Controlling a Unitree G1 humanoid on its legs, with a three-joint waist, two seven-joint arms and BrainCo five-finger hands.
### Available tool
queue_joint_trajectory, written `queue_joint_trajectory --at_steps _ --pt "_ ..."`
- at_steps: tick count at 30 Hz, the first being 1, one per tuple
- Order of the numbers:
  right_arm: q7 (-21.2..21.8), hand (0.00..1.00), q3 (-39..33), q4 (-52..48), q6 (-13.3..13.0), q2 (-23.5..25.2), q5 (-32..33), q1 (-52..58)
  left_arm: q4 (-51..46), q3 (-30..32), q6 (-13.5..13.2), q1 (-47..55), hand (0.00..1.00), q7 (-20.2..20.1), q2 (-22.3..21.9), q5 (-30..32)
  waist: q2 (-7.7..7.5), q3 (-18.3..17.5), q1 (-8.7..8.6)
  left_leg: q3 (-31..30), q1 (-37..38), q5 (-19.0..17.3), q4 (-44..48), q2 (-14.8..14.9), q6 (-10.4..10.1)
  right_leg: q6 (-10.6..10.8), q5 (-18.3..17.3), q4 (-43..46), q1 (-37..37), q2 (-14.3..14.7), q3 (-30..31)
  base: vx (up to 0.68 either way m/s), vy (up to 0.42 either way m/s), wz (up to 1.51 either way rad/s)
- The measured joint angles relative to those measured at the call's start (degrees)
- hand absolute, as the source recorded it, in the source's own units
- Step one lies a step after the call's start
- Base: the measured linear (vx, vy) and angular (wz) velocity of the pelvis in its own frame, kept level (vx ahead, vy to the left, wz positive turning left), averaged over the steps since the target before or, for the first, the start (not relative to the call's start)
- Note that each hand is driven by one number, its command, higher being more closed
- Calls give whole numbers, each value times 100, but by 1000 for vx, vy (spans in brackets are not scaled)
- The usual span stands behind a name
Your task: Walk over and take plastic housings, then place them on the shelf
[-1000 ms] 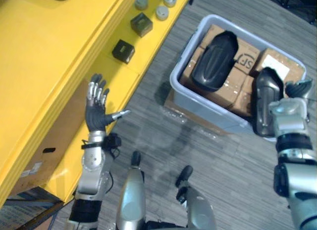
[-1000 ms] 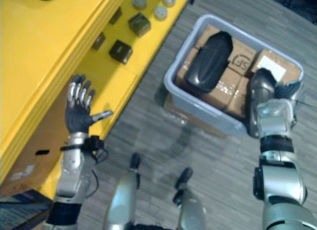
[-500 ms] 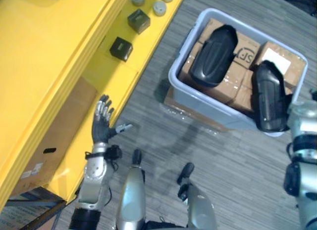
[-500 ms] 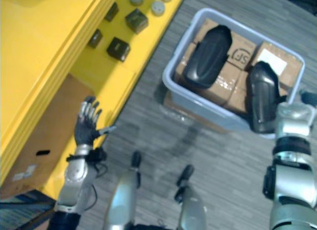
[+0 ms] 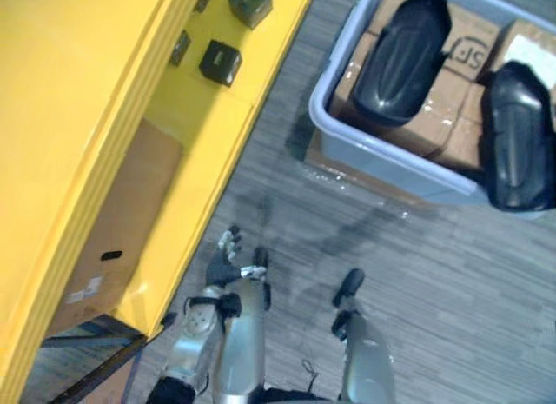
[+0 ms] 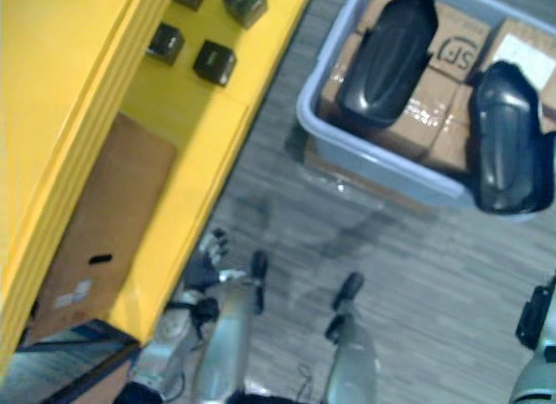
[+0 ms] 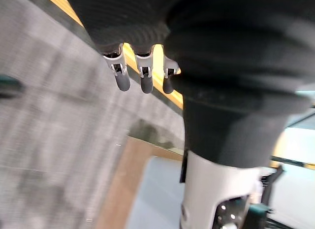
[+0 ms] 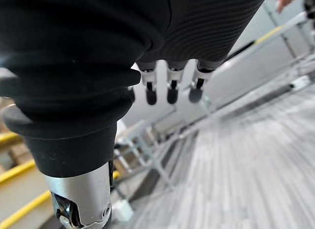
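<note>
Well beyond the fingers of the left hand [image 5: 228,263], off toward their right, a grey bin [image 5: 382,156] stood on the floor with cardboard boxes [image 5: 473,52] inside; the first housing [image 5: 401,56] lay across those boxes, and the second housing [image 5: 519,135] lay just beside it, its lower end at the bin's rim; neither hand touched these black plastic shells. The left hand hung low, its fingers [image 7: 142,76] loosely extended and holding nothing, near the front edge of the yellow shelf [image 5: 87,100]; small dark boxes [image 5: 219,62] sat on that shelf, well ahead of the fingertips. The right hand [image 8: 172,91] was likewise slack, fingers straight and empty, grey floor past them.
</note>
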Motion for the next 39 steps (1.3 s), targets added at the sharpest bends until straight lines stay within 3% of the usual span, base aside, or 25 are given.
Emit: queue_joint_trajectory --at_steps 2,6,8,9,11,12,14,15,16,17,19,20,22,24,26,28,32,35,39 --pt "-18 0 90 132 2 -199 -4 -48 195 -133 -28 -3 0 -3 -47 -7 186 47 97 -1 -108 2 44 -11 2 -16 -12 83 -147 -19 33 -46 1 -4" --pt "-51 0 100 154 -63 -237 -9 -80 574 -172 -53 36 0 17 -202 -7 326 58 157 -11 -165 6 44 -53 7 -10 -92 248 -295 -75 86 -10 -12 -1" --pt "-244 0 317 76 -378 -260 -117 -119 821 -305 -157 54 0 74 -223 -10 355 70 157 -20 -214 6 58 -78 8 -9 -105 302 -371 -109 92 17 -11 5" --pt "-907 0 602 -840 -1420 -285 -374 -152 1297 -131 -538 152 0 188 -228 -66 333 85 97 -41 -176 5 76 -100 8 -36 -173 439 -380 -136 93 14 -41 4" --pt "-1072 0 676 -1037 -1776 -302 -544 -148 1364 -81 -678 177 0 245 -222 -263 320 94 71 -43 -73 -1 65 -120 6 -65 -314 546 -374 -205 103 -16 -17 5" --pt "-1110 0 726 -1076 -1802 -303 -578 -148 1381 -79 -688 188 0 246 -221 -270 317 96 64 -48 -50 -8 64 -119 4 -73 -342 568 -363 -207 103 0 0 0" --pt "-1138 0 601 -1385 -1806 -303 -573 -23 1388 31 -690 202 0 235 -222 -272 198 171 13 -30 16 -35 50 -107 -31 -40 -381 581 -335 -181 119 15 -31 -6" --pt "-1131 0 136 -2064 -1938 -153 -677 484 1299 426 -666 285 0 192 -240 -333 55 259 -80 -25 196 -136 47 -75 -96 -11 -422 554 -142 -139 119 64 -30 -14" --pt "-1131 0 -361 -2779 -2237 179 -792 1060 1017 873 -657 481 0 103 -248 -519 -108 358 -175 -13 458 -200 0 -20 -128 -8 -430 431 161 -68 112 118 -39 -15" --pt "-1044 0 -919 -3680 -2746 648 -878 1823 558 1350 -672 764 0 19 -219 -516 -362 387 -307 -5 791 -262 -63 41 -139 -16 -450 295 523 -8 93 111 -19 -15" --pt "-696 0 -1370 -4713 -3317 1221 -891 2679 130 1654 -697 967 0 -80 -139 -500 -693 361 -436 69 1262 -288 -198 77 -126 -16 -466 218 930 15 104 185 -16 -13" --pt "-240 0 -1567 -5350 -3581 1636 -876 3197 -20 1713 -671 967 0 -174 -117 -458 -862 274 -499 151 1528 -290 -305 85 -124 -5 -454 140 1153 35 130 243 -25 -20" --pt "291 0 -1517 -5878 -3819 2318 -882 3685 -201 1767 -650 973 0 -233 -124 -425 -1060 38 -575 240 1797 -291 -518 77 -126 24 -435 -49 1373 51 159 186 -23 -19" --pt "1145 0 -1396 -6182 -4036 3431 -607 4482 -543 1736 -627 973 0 -390 -285 -254 -1238 -391 -647 382 2141 -356 -746 99 -166 49 -407 -312 1652 108 221 158 -12 -21" --pt "1577 0 -1312 -6246 -4046 4078 -370 4882 -747 1660 -592 997 0 -394 -387 -177 -1241 -636 -682 528 2348 -457 -755 141 -179 51 -406 -421 1826 171 296 133 21 -29" --pt "2079 0 -1038 -6258 -4169 4789 -123 5529 -978 1509 -463 1012 0 -372 -526 -105 -1108 -1073 -750 698 2607 -632 -737 219 -208 71 -394 -581 2045 206 442 130 43 -43" --pt "2589 0 -465 -6505 -4237 5463 257 6316 -1088 1212 -352 911 0 -231 -544 15 -868 -1444 -976 924 2950 -811 -718 322 -258 100 -373 -740 2341 288 586 67 33 -29" --pt "2892 0 13 -6674 -4226 5657 520 6745 -1110 956 -166 799 0 -50 -688 6 -767 -1670 -1025 1123 3171 -885 -731 394 -269 113 -347 -835 2465 352 760 9 13 -29" --pt "3396 0 475 -6692 -4192 5689 788 6776 -1250 739 4 863 0 260 -768 -20 -769 -1735 -1019 1286 3334 -915 -747 433 -280 96 -263 -955 2515 406 951 -31 18 -34"
